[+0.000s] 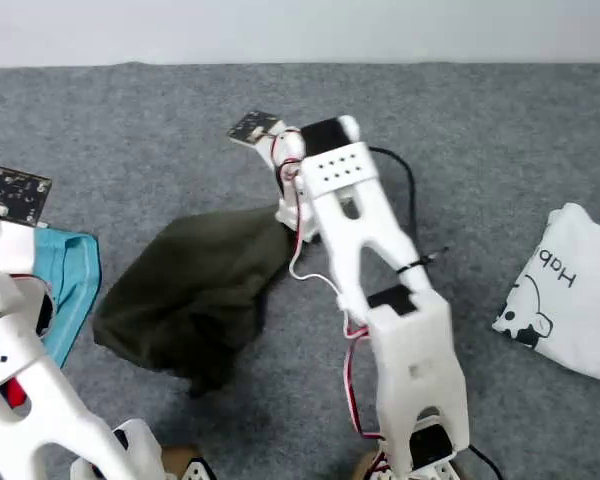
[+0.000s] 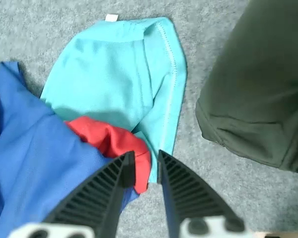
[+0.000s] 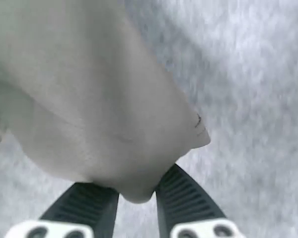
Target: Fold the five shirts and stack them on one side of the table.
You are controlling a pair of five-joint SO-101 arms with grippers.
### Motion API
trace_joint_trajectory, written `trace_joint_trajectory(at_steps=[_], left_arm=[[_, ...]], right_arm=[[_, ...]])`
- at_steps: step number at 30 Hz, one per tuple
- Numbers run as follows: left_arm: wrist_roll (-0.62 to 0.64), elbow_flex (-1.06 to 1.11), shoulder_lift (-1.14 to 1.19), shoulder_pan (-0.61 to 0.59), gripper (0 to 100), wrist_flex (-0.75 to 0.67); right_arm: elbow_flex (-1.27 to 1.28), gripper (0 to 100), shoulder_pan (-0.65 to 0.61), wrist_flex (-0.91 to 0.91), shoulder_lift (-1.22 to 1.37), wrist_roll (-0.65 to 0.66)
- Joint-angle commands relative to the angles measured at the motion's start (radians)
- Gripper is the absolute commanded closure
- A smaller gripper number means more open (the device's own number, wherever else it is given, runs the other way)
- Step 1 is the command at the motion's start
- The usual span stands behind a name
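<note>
Left gripper (image 2: 145,161) narrowly parted, poised above red shirt (image 2: 107,139), its corner showing in the gap. Blue shirt (image 2: 30,163) beneath, teal shirt (image 2: 114,74) beyond at 12. Right gripper (image 3: 136,184) clamped on olive shirt (image 1: 195,290), cloth trailing toward 8. White shirt (image 1: 570,290) well apart at 3.

I log one table (image 1: 500,130), its top covered in mottled grey, short-piled, carpet-like fabric. Along the far edge stands a plain pale wall (image 1: 300,30). At the near edge is a small tan patch (image 1: 178,462), nature unclear to me. The light is even and diffuse, the shadows soft.
</note>
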Motion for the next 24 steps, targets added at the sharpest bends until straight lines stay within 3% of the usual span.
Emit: trace_joint_trajectory(at_steps=[1,8,14,18,24], left_arm=[[-0.005,-0.008,-0.02,0.084,91,0.014],[-0.005,-0.001,-0.014,0.505,91,0.141],[-0.006,0.154,-0.012,0.836,89,0.138],[-0.003,0.344,-0.012,0.959,80,0.057],[-0.003,0.499,-0.008,0.999,78,-0.103]], right_arm=[[0.146,98.8,0.047,0.045,-0.242,0.015],[0.27,98.8,0.165,0.044,-0.381,0.015],[0.27,98.8,0.205,0.042,-0.325,0.015],[0.27,98.8,0.2,0.041,-0.282,0.009],[0.27,98.8,0.202,0.041,-0.257,0.008]])
